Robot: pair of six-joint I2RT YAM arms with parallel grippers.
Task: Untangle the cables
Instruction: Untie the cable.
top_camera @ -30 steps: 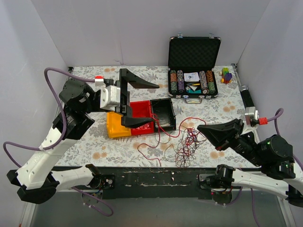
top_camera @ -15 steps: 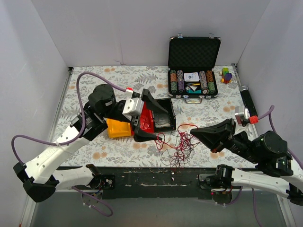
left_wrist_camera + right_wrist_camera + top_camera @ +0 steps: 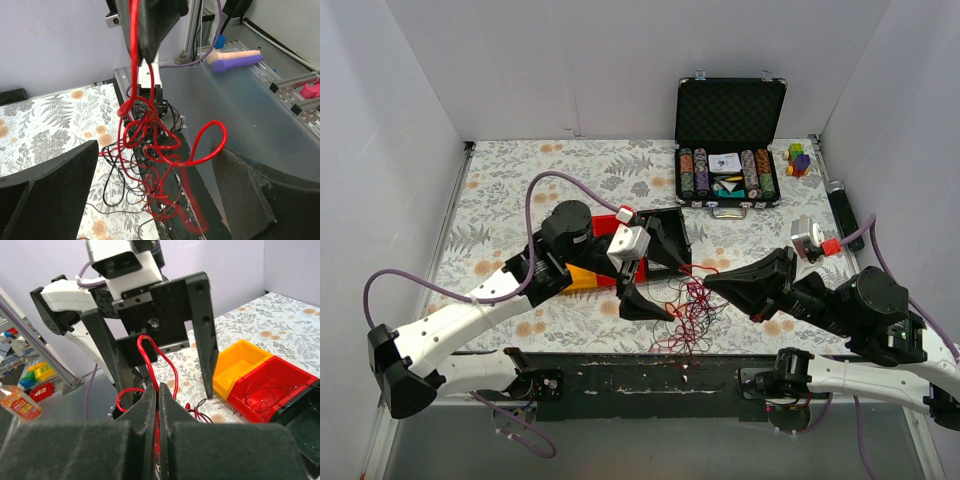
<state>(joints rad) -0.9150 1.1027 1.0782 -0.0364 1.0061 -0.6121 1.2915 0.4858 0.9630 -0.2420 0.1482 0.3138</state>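
- My right tool, pressed together, pinches a red strand of the cables above the worktop.
- My left tool stands spread wide, the tangle between its fingers.

Bright even light, soft shadows, overhead view sharp, right claw blurred close up

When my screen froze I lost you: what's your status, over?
Right tool shut on red cable, held up. Left tool open, facing tangle. Red bin nearby, not blocking.
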